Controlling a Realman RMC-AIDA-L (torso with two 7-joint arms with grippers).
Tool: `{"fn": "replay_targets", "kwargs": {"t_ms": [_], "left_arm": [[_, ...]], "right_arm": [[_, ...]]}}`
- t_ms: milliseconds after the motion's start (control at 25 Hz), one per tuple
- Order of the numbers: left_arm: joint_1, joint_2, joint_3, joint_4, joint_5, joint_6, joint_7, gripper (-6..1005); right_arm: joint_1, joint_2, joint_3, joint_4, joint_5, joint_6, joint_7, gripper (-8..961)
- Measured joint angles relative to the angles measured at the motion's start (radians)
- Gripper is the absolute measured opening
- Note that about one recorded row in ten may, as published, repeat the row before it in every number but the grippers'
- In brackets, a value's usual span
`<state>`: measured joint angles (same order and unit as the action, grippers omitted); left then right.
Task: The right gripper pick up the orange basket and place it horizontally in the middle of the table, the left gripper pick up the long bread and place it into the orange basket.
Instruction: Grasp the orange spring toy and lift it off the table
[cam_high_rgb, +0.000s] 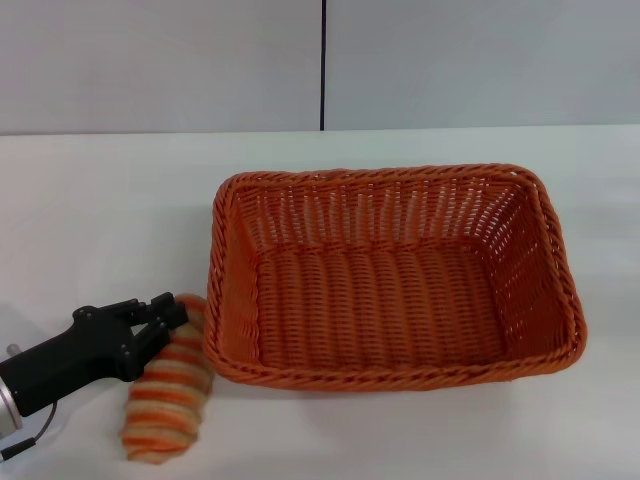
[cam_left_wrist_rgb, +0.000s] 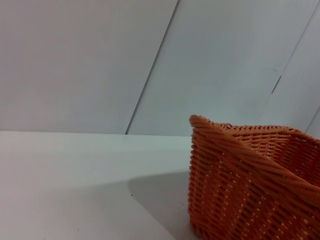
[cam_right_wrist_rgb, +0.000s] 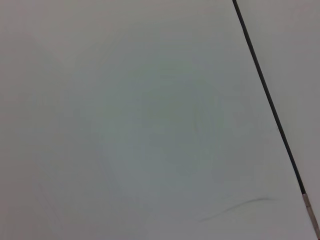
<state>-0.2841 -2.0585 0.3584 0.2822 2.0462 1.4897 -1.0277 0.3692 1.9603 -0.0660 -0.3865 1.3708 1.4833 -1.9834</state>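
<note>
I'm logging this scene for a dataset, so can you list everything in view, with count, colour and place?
orange basket: one, orange woven, upright and empty, lying lengthwise across the middle of the table.
long bread: one, tan with orange stripes, on the table just outside the basket's left end, near the front edge.
table: one, white, spanning the whole work area.
wall: pale grey panels with a dark vertical seam, behind the table.
left gripper: one, black, at the bread's far end at front left, fingers right at the loaf; whether they grip it cannot be told.
right gripper: not in view.
</note>
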Motion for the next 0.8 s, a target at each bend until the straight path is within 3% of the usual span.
{"fn": "replay_targets", "kwargs": {"t_ms": [520, 800], "left_arm": [[-0.006, 0.0, 0.005, 0.0, 0.0, 0.003, 0.0, 116], [-0.006, 0.0, -0.011, 0.0, -0.001, 0.004, 0.0, 113]], "right_arm": [[0.0, 0.0, 0.0, 0.0, 0.004, 0.0, 0.0, 564], [0.0, 0.0, 0.0, 0.0, 0.005, 0.0, 0.0, 564]]}}
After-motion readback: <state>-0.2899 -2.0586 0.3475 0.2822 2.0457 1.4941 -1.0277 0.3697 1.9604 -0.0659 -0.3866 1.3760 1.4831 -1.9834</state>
